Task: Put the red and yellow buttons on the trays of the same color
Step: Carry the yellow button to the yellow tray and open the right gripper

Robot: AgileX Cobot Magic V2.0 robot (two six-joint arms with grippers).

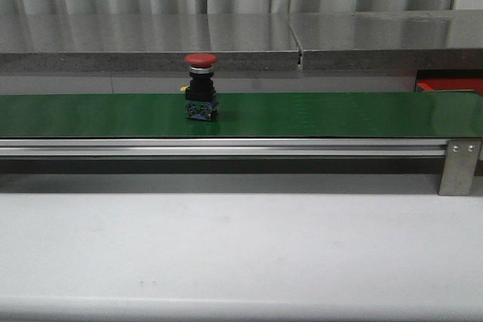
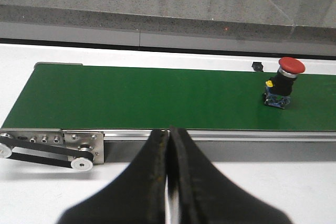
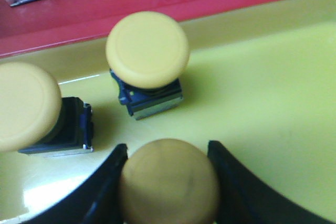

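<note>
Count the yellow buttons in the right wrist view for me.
3. One sits between the right pincer fingers: the held yellow button. Two others stand on the yellow tray: the middle yellow button and the edge yellow button, partly cropped. More may lie out of frame.

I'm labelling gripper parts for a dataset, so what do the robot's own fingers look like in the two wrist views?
Left gripper: two black, matte fingers, broad at the base and tapering to narrow tips, with a faint seam along the inner edges. Right gripper: the same black material, seen as two curved fingers. No cables, markings or arm links show in any view.
</note>
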